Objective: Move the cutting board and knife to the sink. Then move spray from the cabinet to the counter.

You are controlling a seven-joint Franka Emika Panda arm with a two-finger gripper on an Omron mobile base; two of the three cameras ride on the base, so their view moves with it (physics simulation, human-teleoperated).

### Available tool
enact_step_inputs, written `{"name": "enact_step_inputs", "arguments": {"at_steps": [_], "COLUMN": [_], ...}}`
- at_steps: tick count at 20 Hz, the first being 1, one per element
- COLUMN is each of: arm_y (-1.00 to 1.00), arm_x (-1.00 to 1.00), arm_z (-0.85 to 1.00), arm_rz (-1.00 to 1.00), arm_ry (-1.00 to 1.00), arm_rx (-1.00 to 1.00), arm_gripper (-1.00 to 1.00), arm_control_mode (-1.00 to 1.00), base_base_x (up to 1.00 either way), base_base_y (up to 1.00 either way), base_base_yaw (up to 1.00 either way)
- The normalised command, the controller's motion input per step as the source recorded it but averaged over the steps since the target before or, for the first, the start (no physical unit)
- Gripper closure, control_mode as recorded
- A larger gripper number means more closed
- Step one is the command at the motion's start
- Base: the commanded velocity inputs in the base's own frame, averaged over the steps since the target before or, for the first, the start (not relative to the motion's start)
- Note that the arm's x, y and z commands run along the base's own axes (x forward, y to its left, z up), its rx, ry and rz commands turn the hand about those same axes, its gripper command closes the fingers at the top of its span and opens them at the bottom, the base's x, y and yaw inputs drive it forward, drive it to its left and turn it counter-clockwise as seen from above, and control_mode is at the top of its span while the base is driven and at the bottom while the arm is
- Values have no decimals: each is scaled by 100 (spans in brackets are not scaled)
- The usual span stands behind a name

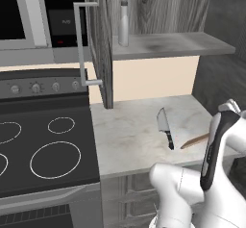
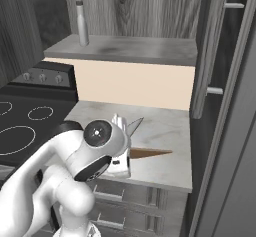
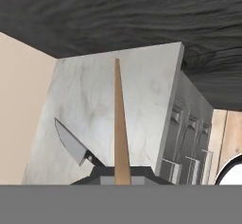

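the cutting board (image 3: 120,124) is being carried edge-on, showing as a thin tan sliver that runs out from between the fingers, and the hand (image 3: 122,176) is clenched on its near edge with the jaws nearly together. in the right base view the board (image 2: 150,153) is sticking out sideways past the wrist, above the marble bench (image 1: 129,126) and not resting flat on it. the knife (image 1: 166,126) is lying on the bench just beside the board's line, blade pointing away from the arm, black handle nearer. the main risk, as i judge it, is that such a thin board pinched at one edge is acting as a long lever: any quick swing toward the sink could be twisting it in the grip or letting it slide out. its free end could also be clipping the knife and sweeping it off the bench, or catching the open cabinet door (image 1: 98,44) nearby. the spray (image 1: 123,18) is standing upright on the cabinet shelf (image 1: 168,44), well apart from all this.
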Motion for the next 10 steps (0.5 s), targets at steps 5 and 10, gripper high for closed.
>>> {"name": "enact_step_inputs", "arguments": {"at_steps": [5,10], "arm_y": [2,0], "arm_x": [-2,0], "arm_z": [0,0], "arm_rz": [0,0], "arm_ry": [0,0], "arm_rx": [0,0], "arm_gripper": [100,100], "arm_control_mode": [-100,100], "base_base_x": [0,-18], "base_base_y": [0,28], "base_base_yaw": [0,0]}}
